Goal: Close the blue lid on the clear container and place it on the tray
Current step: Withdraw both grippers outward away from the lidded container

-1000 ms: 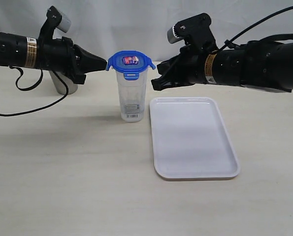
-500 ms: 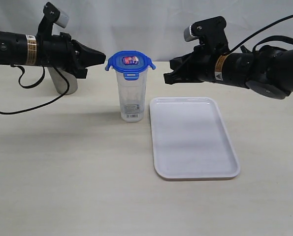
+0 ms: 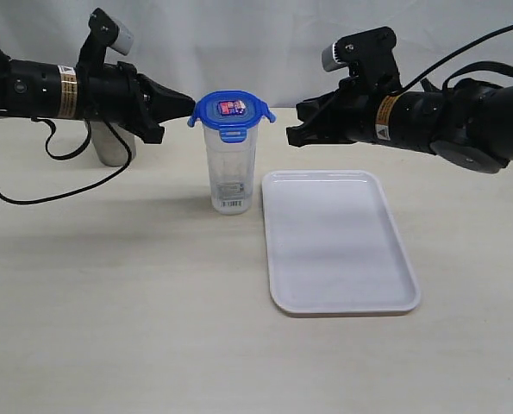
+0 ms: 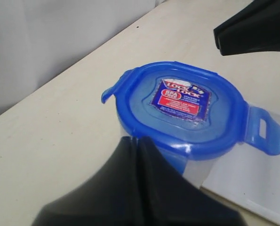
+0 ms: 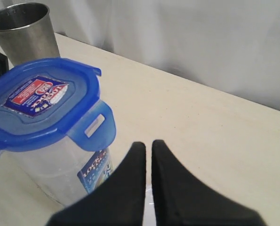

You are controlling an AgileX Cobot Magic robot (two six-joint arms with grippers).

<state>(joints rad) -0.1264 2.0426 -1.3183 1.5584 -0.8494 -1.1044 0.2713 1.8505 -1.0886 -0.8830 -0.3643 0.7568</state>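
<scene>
My left gripper [image 3: 187,104], fingers pressed together, has come back in after pulling away; its tip is now just beside the left tab of the blue lid [image 3: 231,109]. The lid sits on the clear container [image 3: 231,177], with its side tabs flared out, so I judge the latching unfinished. My right gripper [image 3: 292,130], also pressed together, stays withdrawn. The container stands just left of the tray [image 3: 334,250].

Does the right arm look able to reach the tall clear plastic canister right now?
Probably yes. The right end effector hangs roughly level with the translucent blue plastic lid, with open air between it and the tall clear plastic canister. Its jaws are shut, so they would need opening to grasp.
</scene>
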